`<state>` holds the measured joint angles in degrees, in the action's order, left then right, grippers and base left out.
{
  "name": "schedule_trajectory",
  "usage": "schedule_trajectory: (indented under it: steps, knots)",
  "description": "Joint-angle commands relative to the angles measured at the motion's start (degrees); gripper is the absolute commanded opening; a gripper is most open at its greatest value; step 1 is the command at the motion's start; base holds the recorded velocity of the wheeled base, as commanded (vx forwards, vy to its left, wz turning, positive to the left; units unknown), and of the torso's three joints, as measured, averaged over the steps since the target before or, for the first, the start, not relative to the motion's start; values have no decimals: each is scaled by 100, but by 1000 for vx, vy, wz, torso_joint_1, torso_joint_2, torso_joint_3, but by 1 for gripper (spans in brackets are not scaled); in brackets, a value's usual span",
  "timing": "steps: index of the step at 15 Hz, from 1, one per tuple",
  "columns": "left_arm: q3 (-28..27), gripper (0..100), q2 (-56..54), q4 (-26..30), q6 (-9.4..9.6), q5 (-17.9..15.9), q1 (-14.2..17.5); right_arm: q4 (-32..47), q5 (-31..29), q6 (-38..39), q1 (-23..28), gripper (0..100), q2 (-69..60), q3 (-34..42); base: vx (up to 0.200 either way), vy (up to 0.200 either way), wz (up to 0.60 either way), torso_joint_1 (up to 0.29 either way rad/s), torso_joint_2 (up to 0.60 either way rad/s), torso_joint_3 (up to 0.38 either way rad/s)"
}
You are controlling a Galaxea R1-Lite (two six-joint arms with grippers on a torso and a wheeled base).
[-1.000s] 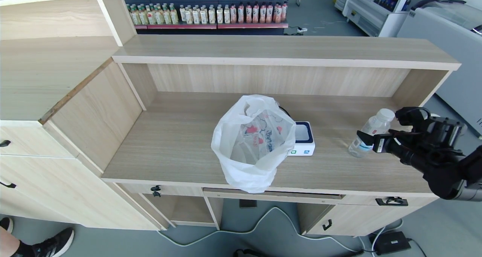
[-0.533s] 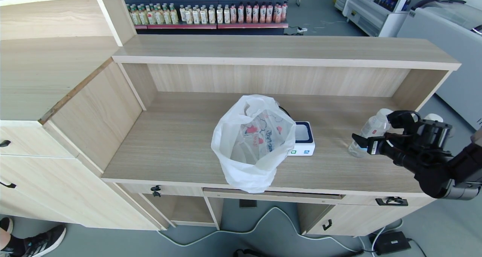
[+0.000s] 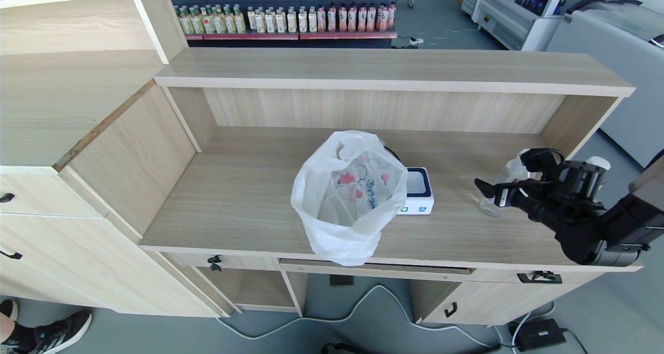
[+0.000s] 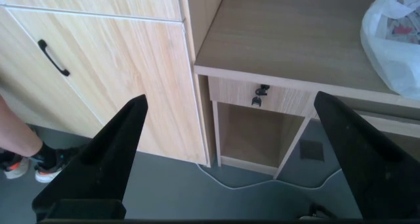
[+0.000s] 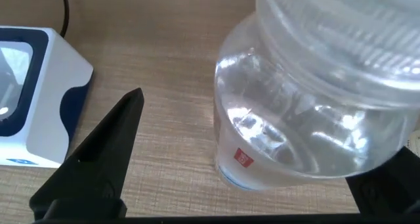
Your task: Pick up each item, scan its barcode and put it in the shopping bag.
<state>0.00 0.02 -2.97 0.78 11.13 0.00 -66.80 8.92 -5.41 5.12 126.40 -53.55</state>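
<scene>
Location: checkout counter (image 3: pixel 249 198) in a shop, shelves of drinks behind.

Item at the right end effector: 1 clear plastic water bottle (image 3: pixel 511 176), white cap, upright near the right end of the counter, well apart from the bag.

Right end effector: (image 3: pixel 501 170) spread wide, 1 finger on each side of the bottle (image 5: pixel 308 106), nothing clamped; contact with the plastic impossible to tell.

Left end effector: (image 4: pixel 230 178) spread wide and empty, high above the cabinet front at the left end of the counter.

Handling: probably thin-walled and smooth, so likely slippery and quick to dent under a hard squeeze; if full, as the clear glinting body suggests, moderately heavy and bottom-weighted.

Where to hold: best judged as the straight middle of the body, across its width, above the small red mark and below the shoulder; cap and neck too narrow for a steady hold, and the label better left uncovered for the scan.

Risk: upright and tall for its base, so easily tipped by a nudge from 1 finger before the other closes.

Scanner: 1 white-and-blue box (image 3: pixel 417 190), just beside the bag, touching or nearly so.

Shopping bag: 1 white plastic bag (image 3: pixel 347 198), soft, mouth open, standing mid-counter at the front edge; contents hard to make out.

Count: at least 2 bottle-like items, 1 scanner, 1 bag, 2 end effectors.
</scene>
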Motion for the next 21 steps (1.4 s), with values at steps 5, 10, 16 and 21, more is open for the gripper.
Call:
schedule_trajectory:
  steps: [5, 10, 16, 21]
  knots:
    - [0, 100, -2, -1, 1, 3, 0, -26, -5, -12, -37, 100, 121, -208, 0, 0, 0, 0, 0, 0]
    - [0, 100, -2, -1, 1, 3, 0, 10, 13, 14, 130, 0, 51, -252, 0, 0, 0, 0, 0, 0]
    - [0, 100, -2, -1, -8, 3, 0, -26, 22, -21, 235, 0, 95, -191, 0, 0, 0, 0, 0, 0]
    - [0, 100, -2, -1, 1, 3, 0, -26, 13, -48, 217, 0, 183, -50, 0, 0, 0, 0, 0, 0]
